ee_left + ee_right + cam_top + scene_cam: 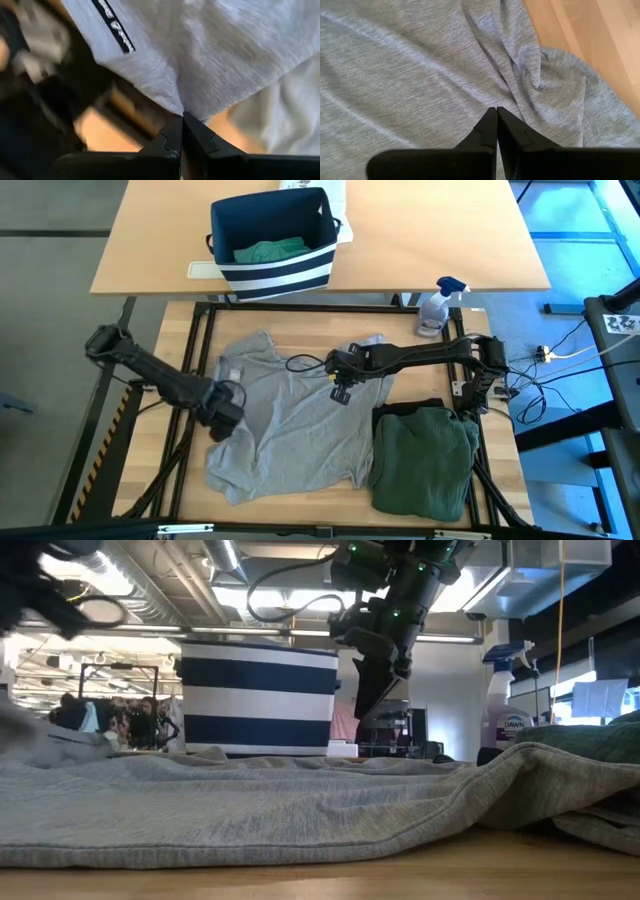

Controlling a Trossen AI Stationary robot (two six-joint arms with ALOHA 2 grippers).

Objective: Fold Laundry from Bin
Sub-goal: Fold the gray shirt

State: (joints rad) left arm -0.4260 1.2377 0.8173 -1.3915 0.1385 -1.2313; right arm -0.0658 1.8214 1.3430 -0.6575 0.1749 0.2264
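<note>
grey shirt (290, 420): soft heathered knit, matt | table (300, 320): smooth pale wood | bin (272, 272): woven fabric

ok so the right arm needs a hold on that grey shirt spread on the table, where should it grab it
Probably the bunched right edge of the grey shirt, coming straight down from above. The shirt lies flat, so only raised folds offer a pinch. The right gripper, shut, hovers there; the left gripper pinches the opposite edge.

The spray bottle (507, 712) standing behind the grey shirt in the low view is showing the brand word "Dawn" on its label (small, but legible). A black tag (114, 25) on the grey shirt (210, 55) is carrying white lettering that is staying too blurred to read.
</note>
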